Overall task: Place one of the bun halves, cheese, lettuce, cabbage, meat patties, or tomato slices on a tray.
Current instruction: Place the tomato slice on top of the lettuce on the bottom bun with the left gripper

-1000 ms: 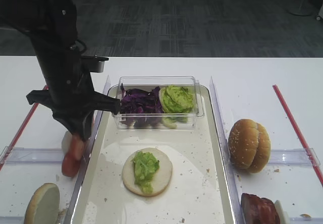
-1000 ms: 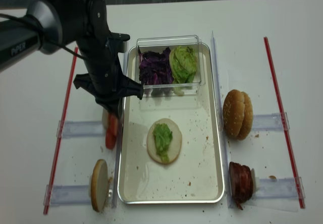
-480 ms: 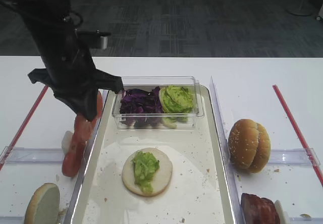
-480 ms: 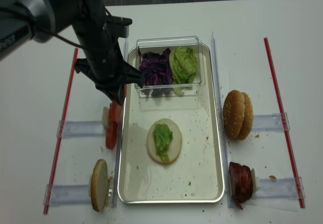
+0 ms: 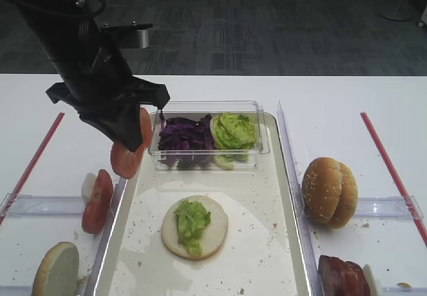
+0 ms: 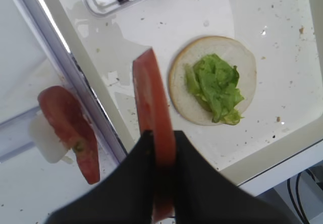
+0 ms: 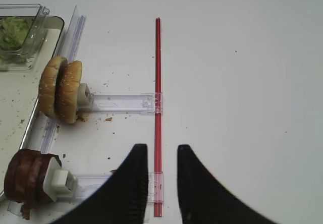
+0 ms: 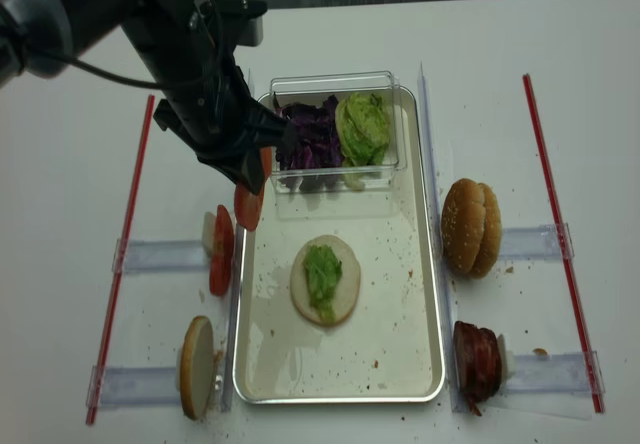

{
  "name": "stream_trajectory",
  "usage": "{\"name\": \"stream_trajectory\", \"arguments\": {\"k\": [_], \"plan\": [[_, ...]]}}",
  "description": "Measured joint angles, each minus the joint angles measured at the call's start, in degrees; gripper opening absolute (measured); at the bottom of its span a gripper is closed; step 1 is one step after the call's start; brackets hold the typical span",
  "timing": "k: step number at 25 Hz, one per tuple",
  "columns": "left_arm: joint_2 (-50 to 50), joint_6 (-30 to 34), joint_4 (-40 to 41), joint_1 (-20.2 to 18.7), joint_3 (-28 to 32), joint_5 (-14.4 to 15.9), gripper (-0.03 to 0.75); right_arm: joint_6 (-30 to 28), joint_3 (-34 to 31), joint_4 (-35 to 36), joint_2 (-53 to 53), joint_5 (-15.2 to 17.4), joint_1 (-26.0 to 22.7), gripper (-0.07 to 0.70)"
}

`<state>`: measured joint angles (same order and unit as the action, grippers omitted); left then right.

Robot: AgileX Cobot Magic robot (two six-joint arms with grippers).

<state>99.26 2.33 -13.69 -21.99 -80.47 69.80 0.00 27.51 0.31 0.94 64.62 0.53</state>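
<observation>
My left gripper [image 5: 128,141] [image 6: 161,136] is shut on a tomato slice [image 5: 127,155] [image 6: 151,90] [image 8: 248,204], held on edge in the air over the left rim of the tray [image 5: 263,196] [image 8: 395,294]. The other tomato slices [image 5: 97,199] [image 6: 68,125] [image 8: 220,261] stand in a rack just left of the tray. A bun half [image 5: 219,235] [image 6: 245,65] lies cut face up on the tray, with lettuce [image 5: 192,221] [image 6: 214,82] on it. My right gripper [image 7: 159,152] is partly open, nothing in it, above a red strip [image 7: 158,72].
A clear box [image 5: 207,159] at the tray's far end holds cabbage [image 5: 185,136] and lettuce [image 5: 233,129]. Right of the tray stand bun halves [image 5: 329,191] [image 7: 61,90] and meat patties [image 5: 341,276] [image 7: 25,181] in racks. One bun half [image 5: 57,269] stands at front left.
The left gripper has risen from the rack with one tomato slice and moved right and away, to above the tray's left rim. The right gripper has not moved.
</observation>
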Motion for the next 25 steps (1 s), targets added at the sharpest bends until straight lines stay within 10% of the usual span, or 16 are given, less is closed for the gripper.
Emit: {"name": "stream_trajectory", "arguments": {"k": [25], "plan": [[-0.4,14.6,-19.4,0.0,0.0,0.0,0.043,0.0,0.0,0.0,0.0,0.0,0.0,0.193]]}}
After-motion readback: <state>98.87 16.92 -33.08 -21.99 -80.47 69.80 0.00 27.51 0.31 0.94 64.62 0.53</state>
